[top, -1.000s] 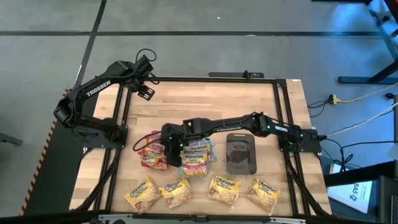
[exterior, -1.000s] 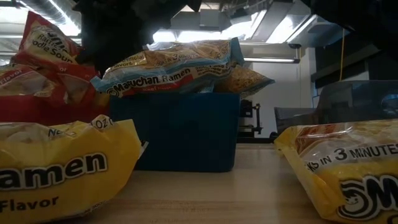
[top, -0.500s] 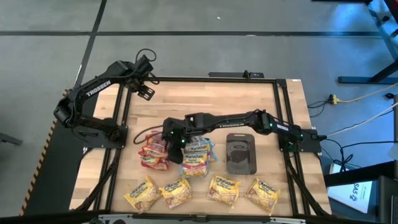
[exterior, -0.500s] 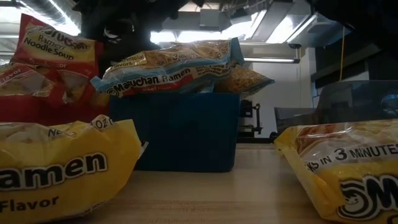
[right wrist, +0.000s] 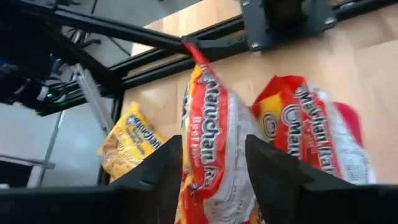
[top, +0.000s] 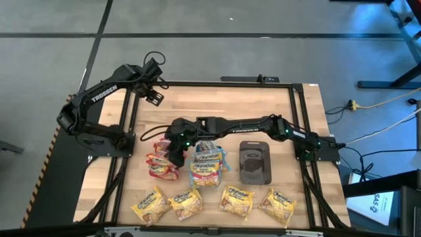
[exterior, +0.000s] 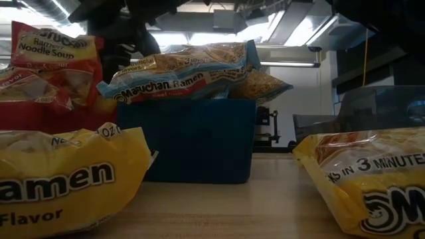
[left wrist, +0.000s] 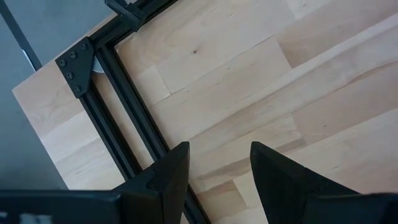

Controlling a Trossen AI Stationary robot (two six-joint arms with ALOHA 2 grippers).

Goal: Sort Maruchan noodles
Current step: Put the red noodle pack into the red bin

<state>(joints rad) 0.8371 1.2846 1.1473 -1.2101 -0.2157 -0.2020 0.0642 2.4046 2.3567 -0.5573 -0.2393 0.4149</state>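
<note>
Over the tabletop (top: pixel 223 105), seen from above, four yellow Maruchan packets (top: pixel 186 203) lie in one row along the near edge, each turned a little off square. Behind the row sits a heap of red packets (top: pixel 160 164); how many are in it cannot be counted. Just beside it lies a stack of blue-edged packets (top: pixel 207 166), also uncountable, with its long side running front to back. One dark grey tray (top: pixel 255 161) lies flat to the right of that stack. The right gripper (top: pixel 174 150) reaches across the table and hangs over the red heap. The left gripper (top: pixel 155 97) waits at the far left corner, well apart from every packet.

From table height, two yellow packets fill the near corners, one at each side. Between them stands a blue tray (exterior: pixel 192 139) with a blue-edged packet lying flat across its top and a second one behind it. At the left one upright red packet (exterior: pixel 56 50) stands above the red heap, its print reading the right way up.

In the left wrist view the jaws stand wide apart over bare wood, holding nothing.

In the right wrist view that red packet stands on edge between the jaws, its long axis running away from the camera. Whether they press on it cannot be told. A second red packet lies beside it – and one yellow packet farther off.
</note>
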